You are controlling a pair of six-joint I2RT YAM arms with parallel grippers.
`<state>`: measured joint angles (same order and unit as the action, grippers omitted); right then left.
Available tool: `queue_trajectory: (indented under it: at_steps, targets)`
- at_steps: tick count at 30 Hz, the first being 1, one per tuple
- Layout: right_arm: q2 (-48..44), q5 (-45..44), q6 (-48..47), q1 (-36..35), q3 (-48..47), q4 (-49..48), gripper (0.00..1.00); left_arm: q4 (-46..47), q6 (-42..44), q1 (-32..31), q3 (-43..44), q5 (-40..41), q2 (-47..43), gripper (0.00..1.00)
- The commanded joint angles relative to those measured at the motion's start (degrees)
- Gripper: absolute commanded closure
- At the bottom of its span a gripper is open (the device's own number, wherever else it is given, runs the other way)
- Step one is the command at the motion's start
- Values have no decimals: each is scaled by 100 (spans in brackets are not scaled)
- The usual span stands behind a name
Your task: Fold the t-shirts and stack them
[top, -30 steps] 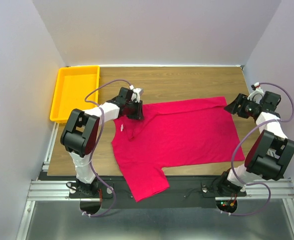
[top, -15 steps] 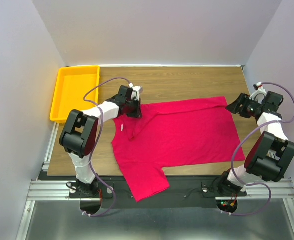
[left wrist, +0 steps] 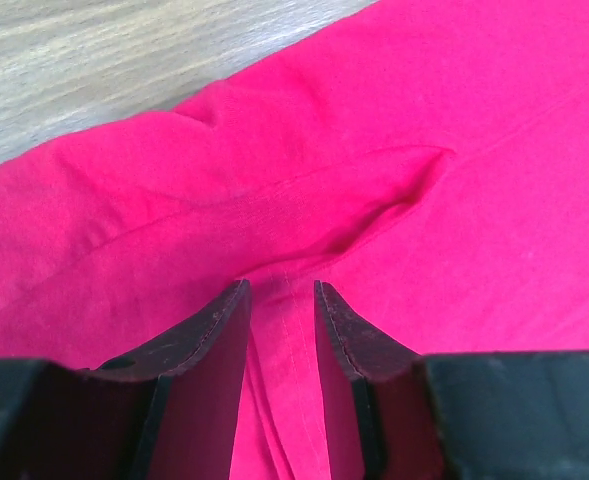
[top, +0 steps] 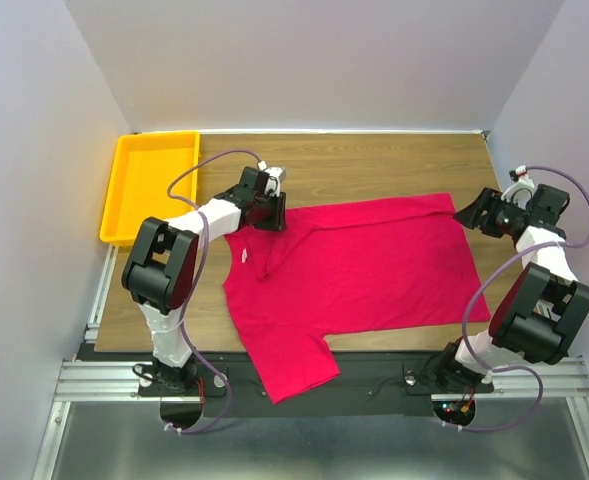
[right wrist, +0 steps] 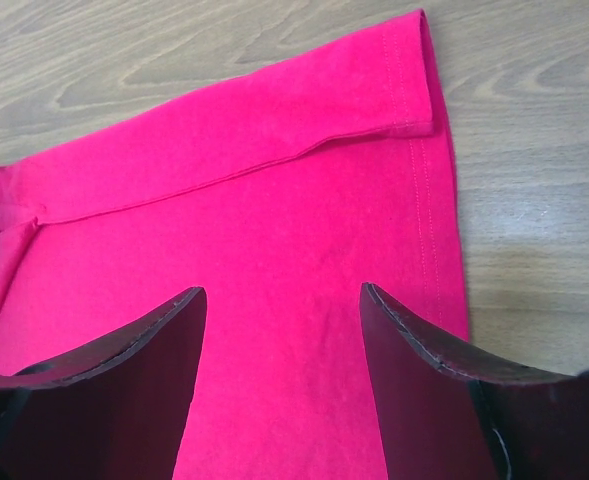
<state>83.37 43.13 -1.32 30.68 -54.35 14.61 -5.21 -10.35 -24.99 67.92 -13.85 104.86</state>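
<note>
The t-shirt [top: 354, 260], crimson red and short-sleeved, lies spread flat on the wooden table [top: 374, 165] just beside the yellow tray [top: 152, 190], on the tray's right side. Its collar end is the end nearest the tray, and its hem [right wrist: 429, 200] is the end farthest from the tray. A small white neck label [top: 243, 255] shows at the collar end. One sleeve [top: 294, 365] hangs over the table's near edge, well apart from the tray. The left gripper [top: 274, 220] is positioned near the tray's right wall, low over the shirt's edge closest to the tray. In the left wrist view, its fingers [left wrist: 209, 330] stand only slightly apart. A raised crease of red cloth [left wrist: 314, 190] leads into the narrow gap, and no cloth is visibly clamped between the pads. The right gripper [top: 474, 212] is positioned well apart from the tray, at the hem corner on the shirt's far side from the tray. In the right wrist view, its fingers [right wrist: 134, 350] are spread wide above the cloth with nothing between them. The stitched hem and bare wood appear beyond the fingertips.
</note>
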Motion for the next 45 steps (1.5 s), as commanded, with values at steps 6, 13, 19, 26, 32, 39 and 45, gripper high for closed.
queue_trajectory:
  at_steps: [6,13,19,26,32,39,45]
  targets:
    - [-155,169,-87,105,100,-64,31,-155,103,-76,248,233,131,57]
    - [-155,213,-79,114,109,-64,31,-217,174,-137,274,514,158,56]
    - [-128,222,-79,140,100,-64,31,-270,235,-199,336,436,272,62]
    - [-146,230,-87,167,100,-64,31,-296,297,-287,292,58,44,97]
    - [-163,257,-70,202,109,-64,31,-314,349,-295,116,-337,-334,100]
    - [-172,301,-61,237,100,-64,31,-322,446,-375,-191,-1321,-598,100]
    - [-172,310,-61,272,100,-64,31,-498,718,-602,-323,-2305,-239,78]
